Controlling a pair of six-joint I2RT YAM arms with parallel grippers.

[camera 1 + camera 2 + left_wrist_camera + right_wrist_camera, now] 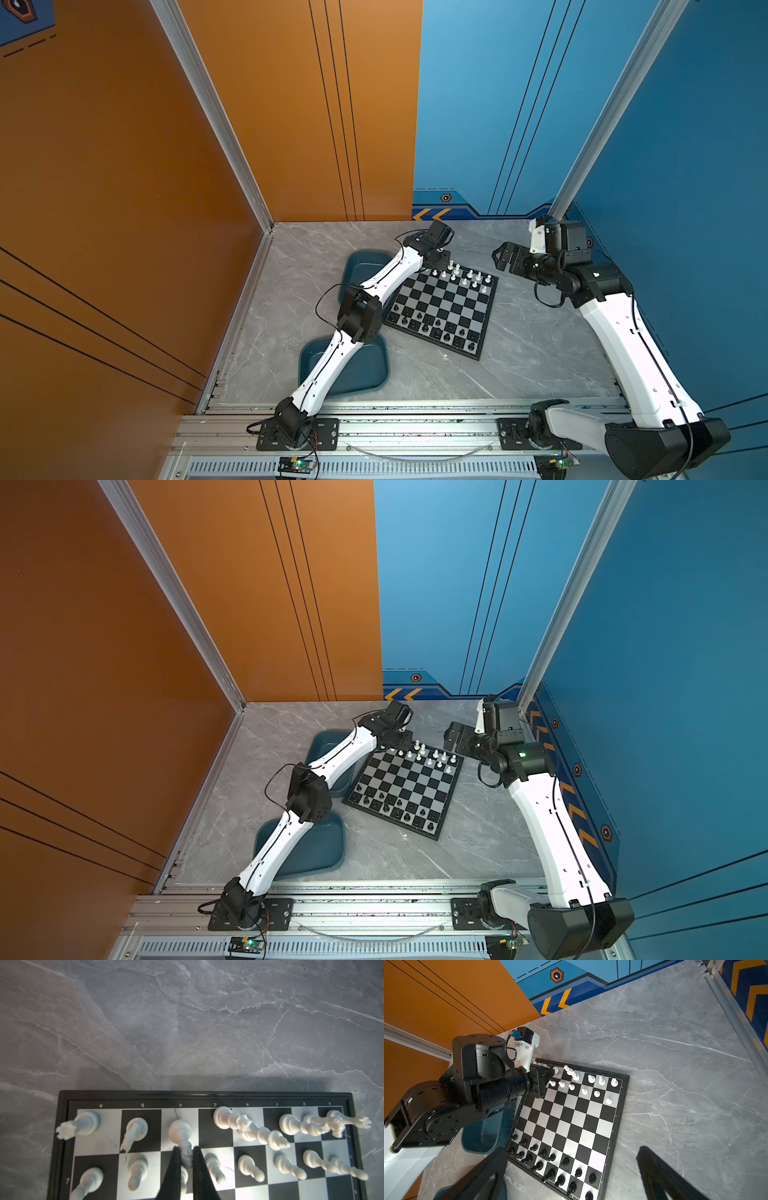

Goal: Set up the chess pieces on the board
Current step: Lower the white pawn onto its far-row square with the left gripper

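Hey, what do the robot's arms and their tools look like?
The left arm and right arm have white shells, black joints and thin black cables looping outside. The left tool and right tool each have two black tapering fingers.

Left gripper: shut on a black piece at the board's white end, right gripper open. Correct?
No: the piece is white, not black. The left wrist view shows the left gripper shut on a white piece in the back row at the white end of the board. The right gripper is open, as you said.
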